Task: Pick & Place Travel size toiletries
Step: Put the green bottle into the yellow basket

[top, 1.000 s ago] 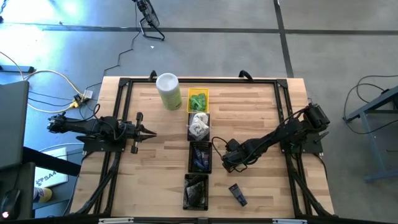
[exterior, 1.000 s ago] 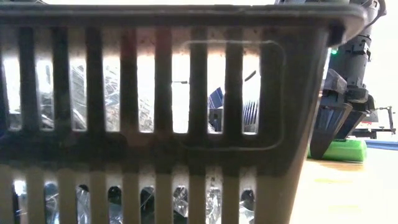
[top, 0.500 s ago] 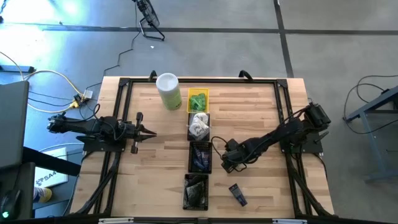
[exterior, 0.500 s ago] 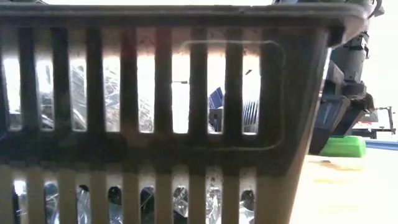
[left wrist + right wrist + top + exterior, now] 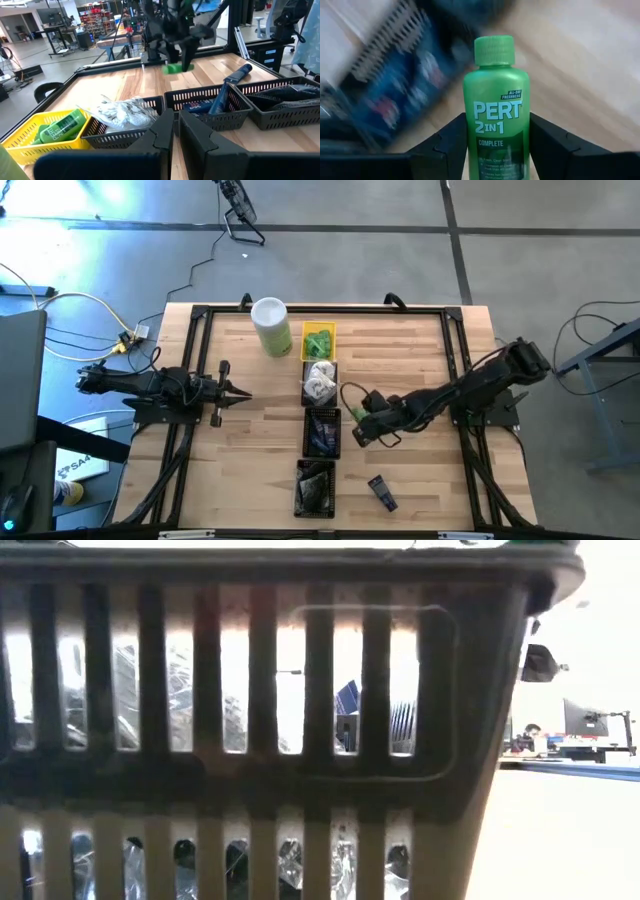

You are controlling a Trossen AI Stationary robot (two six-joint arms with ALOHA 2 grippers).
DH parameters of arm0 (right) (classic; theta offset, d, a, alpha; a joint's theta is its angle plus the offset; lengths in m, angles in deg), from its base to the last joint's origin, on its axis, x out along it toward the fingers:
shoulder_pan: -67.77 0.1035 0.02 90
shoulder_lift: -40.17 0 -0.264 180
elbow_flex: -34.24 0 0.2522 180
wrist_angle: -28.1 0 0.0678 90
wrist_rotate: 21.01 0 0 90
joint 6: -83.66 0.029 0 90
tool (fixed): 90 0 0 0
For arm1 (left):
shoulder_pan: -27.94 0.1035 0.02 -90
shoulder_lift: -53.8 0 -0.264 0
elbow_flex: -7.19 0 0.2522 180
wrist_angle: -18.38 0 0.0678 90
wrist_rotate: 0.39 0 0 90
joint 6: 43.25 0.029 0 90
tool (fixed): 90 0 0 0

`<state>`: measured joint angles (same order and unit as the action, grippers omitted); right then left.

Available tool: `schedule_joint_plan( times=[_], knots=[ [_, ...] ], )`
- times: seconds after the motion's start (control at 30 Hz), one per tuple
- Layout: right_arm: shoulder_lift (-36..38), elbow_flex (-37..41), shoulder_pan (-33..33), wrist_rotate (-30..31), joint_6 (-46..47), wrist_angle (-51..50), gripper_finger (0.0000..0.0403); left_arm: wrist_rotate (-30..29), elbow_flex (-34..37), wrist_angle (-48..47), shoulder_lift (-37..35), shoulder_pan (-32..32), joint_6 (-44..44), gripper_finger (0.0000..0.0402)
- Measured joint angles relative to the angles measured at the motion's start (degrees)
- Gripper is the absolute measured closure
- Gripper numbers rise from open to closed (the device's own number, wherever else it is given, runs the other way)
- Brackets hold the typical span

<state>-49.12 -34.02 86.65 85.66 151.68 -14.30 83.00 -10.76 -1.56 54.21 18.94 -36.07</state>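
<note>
A wooden table (image 5: 400, 360) seen from above, with a dark robot arm at each side. Down the middle runs a line of four small trays: a yellow tray (image 5: 318, 340) with green bottles at the far end, then three black trays. The first black tray (image 5: 319, 383) holds white crinkly pieces, the second (image 5: 321, 431) holds dark blue packets, and the third (image 5: 314, 487) holds more wrapped items. A tall pale-green canister (image 5: 271, 327) with a white lid stands just beside the yellow tray.

The right gripper (image 5: 360, 427) is over the table just right of the second black tray. Its two fingers are closed on a green bottle (image 5: 495, 117) labelled "PERT 2 in 1", cap pointing away from the wrist, one finger (image 5: 442, 145) against each side. The left wrist view shows the bottle (image 5: 177, 68) lifted clear of the wood.

The left gripper (image 5: 243, 391) waits near the left edge, its fingers pressed together and empty.

A dark blue tube (image 5: 381, 492) lies on the wood near the front edge, right of the third black tray.

The low view is filled by a slatted black tray wall (image 5: 250, 720).
</note>
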Motion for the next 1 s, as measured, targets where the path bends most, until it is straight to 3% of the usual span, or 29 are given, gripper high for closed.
schedule_joint_plan(
  times=[0.23,0.43,0.7,1.0],
  knots=[
    [4.56,-0.05,-4.33,9.83,-9.02,8.73,0.0230,-0.02,0.00,0.01,0.00,0.00,-0.02,0.0378],
    [4.68,0.04,-10.21,13.81,-19.87,20.89,0.0229,0.00,-0.02,0.00,-0.01,0.01,0.00,0.0378],
    [4.51,0.00,-19.20,13.17,-29.03,34.83,0.0229,0.00,0.00,0.00,0.00,0.00,0.00,0.0378],
    [4.44,0.00,-27.58,6.95,-30.29,38.18,0.0229,0.00,-0.01,0.00,-0.02,-0.01,0.00,0.0378]
  ],
)
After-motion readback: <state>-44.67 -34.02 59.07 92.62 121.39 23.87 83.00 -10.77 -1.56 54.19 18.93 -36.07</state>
